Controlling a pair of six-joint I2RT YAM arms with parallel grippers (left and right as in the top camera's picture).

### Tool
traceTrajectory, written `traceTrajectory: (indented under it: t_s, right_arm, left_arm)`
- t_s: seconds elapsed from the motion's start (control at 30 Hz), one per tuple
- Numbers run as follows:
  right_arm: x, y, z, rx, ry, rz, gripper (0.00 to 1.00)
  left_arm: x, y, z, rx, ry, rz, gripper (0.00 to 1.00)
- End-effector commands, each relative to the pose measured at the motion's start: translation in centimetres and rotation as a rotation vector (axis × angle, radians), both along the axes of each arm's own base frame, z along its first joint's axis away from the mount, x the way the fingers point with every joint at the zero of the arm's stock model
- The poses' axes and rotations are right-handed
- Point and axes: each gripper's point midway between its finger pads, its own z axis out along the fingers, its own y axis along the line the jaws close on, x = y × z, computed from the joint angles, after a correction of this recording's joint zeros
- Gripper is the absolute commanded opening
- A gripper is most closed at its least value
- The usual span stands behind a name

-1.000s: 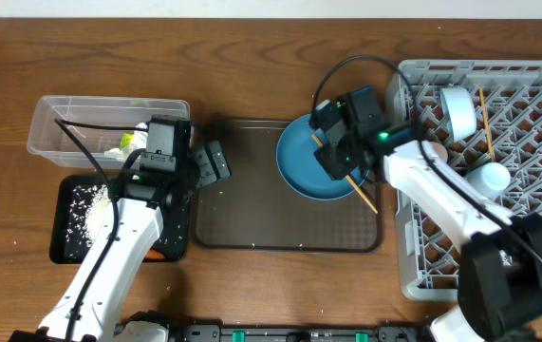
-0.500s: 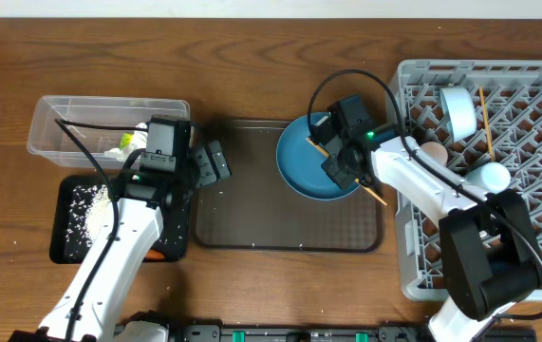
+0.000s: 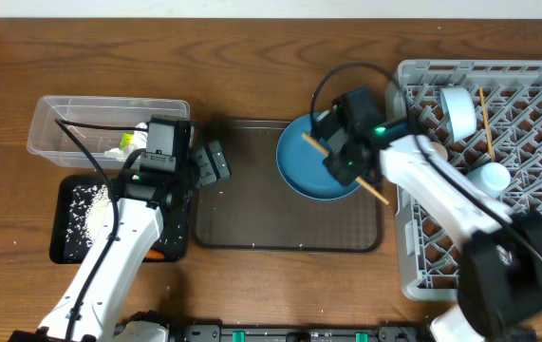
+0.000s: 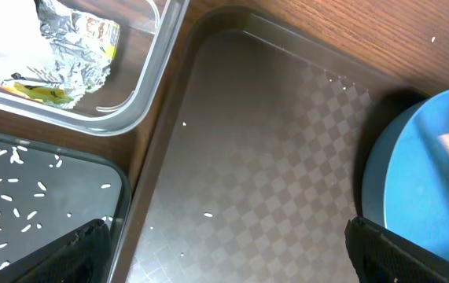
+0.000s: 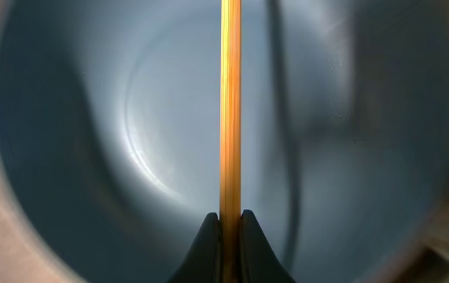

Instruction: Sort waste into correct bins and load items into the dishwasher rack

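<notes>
One wooden chopstick (image 3: 373,191) slants over the round blue plate (image 3: 299,167), and my right gripper (image 3: 340,161) is shut on it. In the right wrist view the chopstick (image 5: 230,110) runs straight up from the closed fingertips of that gripper (image 5: 230,226), with the plate (image 5: 114,157) blurred behind. A second chopstick (image 3: 486,122) lies in the grey dishwasher rack (image 3: 498,68), beside the light blue cup (image 3: 457,109), white bowl (image 3: 491,177) and pink cup (image 3: 435,150). My left gripper (image 3: 215,163) hangs open and empty over the brown tray (image 4: 271,157).
The clear tub (image 3: 71,119) holds the snack wrapper (image 4: 67,55). Rice grains lie in the black tray (image 3: 66,242), and a few lie scattered on the brown tray (image 3: 252,209). An orange carrot (image 3: 157,255) peeks out under my left arm.
My right gripper has shut on the chopstick over the plate, and the stick has swung slightly. The left arm has not moved.
</notes>
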Motion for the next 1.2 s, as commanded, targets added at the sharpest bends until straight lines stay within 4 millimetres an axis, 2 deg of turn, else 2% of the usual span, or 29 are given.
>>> traceTrajectory:
  t_s: [0.0, 0.03, 0.13, 0.2, 0.3, 0.43, 0.67, 0.83, 0.97, 1.17]
  right_arm:
    - [2.8, -3.8, 8.7, 0.024, -0.24, -0.165, 0.01]
    - [3.2, -5.3, 10.0, 0.01, -0.285, -0.223, 0.01]
    - [3.5, -12.5, 14.7, -0.107, -0.445, -0.427, 0.01]
    - [3.2, -16.3, 16.3, -0.174, -0.496, -0.517, 0.01]
    - [3.0, -20.9, 17.2, -0.226, -0.518, -0.594, 0.01]
    - [3.2, -25.4, 15.9, -0.249, -0.486, -0.69, 0.01]
    - [4.2, -29.6, 9.5, -0.239, -0.314, -0.721, 0.01]
    - [4.7, -31.1, 5.9, -0.27, -0.231, -0.71, 0.01]
    - [4.8, -31.4, 4.6, -0.273, -0.205, -0.711, 0.01]
    - [5.2, -31.7, 4.9, -0.272, -0.229, -0.719, 0.01]
  left_arm:
    - [0.0, 0.3, -0.2, 0.013, 0.003, 0.007, 0.98]
    - [0.0, 0.3, -0.2, 0.013, 0.002, 0.007, 0.98]
    - [0.0, 0.3, -0.2, 0.013, 0.003, 0.007, 0.98]
    - [0.0, 0.3, -0.2, 0.013, 0.003, 0.007, 0.98]
    - [0.0, 0.3, -0.2, 0.013, 0.003, 0.007, 0.98]
    - [0.0, 0.3, -0.2, 0.013, 0.002, 0.007, 0.98]
    - [0.0, 0.3, -0.2, 0.013, 0.003, 0.007, 0.98]
    - [0.0, 0.3, -0.2, 0.013, 0.003, 0.007, 0.98]
    - [0.0, 0.3, -0.2, 0.013, 0.003, 0.007, 0.98]
    - [0.0, 0.3, -0.2, 0.013, 0.003, 0.007, 0.98]
